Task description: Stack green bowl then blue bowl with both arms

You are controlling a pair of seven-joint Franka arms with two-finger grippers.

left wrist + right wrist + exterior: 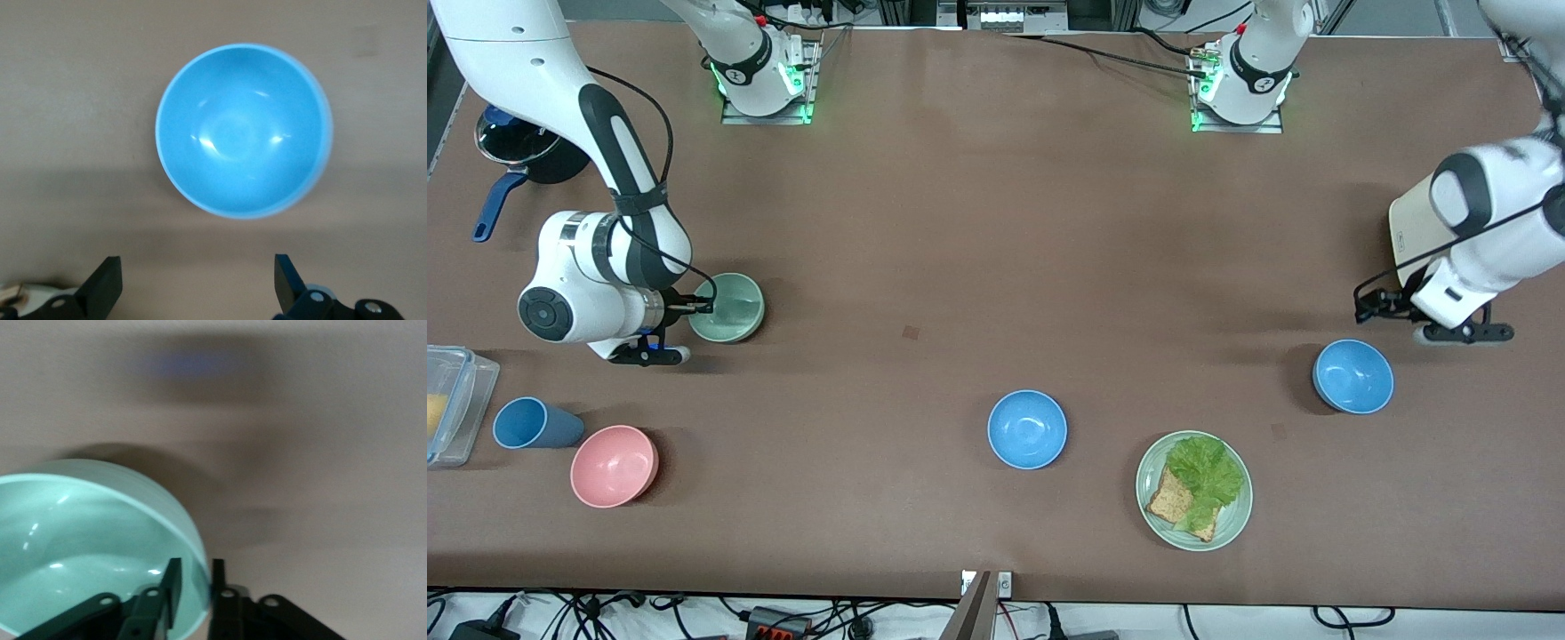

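**Right now: your right arm is closing on the green bowl's rim, your left hangs over a blue bowl**

Look first at your right gripper [193,587]: its fingers are closing on the rim of the green bowl [727,308], one inside the wall and one outside. That bowl is at the right arm's end of the table, farther from the front camera than the pink bowl [615,466] and the blue cup [534,424].

Your left gripper [198,283] has its fingers spread wide and holds nothing. It hangs at the left arm's end of the table, with a blue bowl [243,130] showing whole between the fingertips in the left wrist view.

You also have a second blue bowl [1027,429] mid-table, upright and alone, just beside the plate [1154,511] carrying lettuce and toast.
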